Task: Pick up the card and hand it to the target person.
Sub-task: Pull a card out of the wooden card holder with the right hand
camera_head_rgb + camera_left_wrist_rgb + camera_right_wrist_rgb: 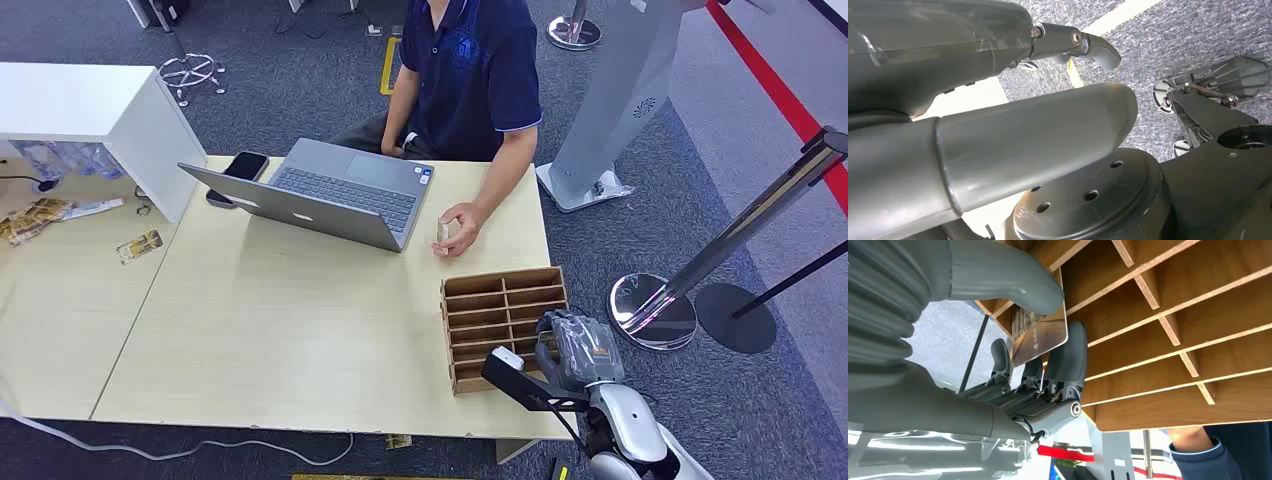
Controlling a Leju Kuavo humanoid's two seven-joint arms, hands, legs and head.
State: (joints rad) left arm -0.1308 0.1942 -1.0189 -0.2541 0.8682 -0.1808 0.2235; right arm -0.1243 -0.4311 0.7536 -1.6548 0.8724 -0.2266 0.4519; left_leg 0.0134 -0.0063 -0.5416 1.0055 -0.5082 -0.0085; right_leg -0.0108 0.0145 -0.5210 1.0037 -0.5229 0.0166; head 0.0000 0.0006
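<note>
The card point(1040, 330) is thin, with a dark printed face. In the right wrist view my right hand point(1043, 340) pinches it between the thick thumb point(1008, 275) and a dark finger point(1068, 360), right at the wooden slotted box point(1168, 315). From the head view my right hand point(580, 345) sits at the right side of that box point(500, 320), near the table's front right corner. The person point(470, 70) sits across the table in a dark blue shirt, one hand point(455, 230) resting on the top. My left hand point(1048, 130) hangs low with its fingers apart, holding nothing.
An open grey laptop point(330, 195) and a black phone point(245, 165) lie on the light wooden table point(280, 330) in front of the person. A white cabinet point(100, 110) stands at the left. Stanchion bases point(652, 310) and a belt post stand on the carpet to the right.
</note>
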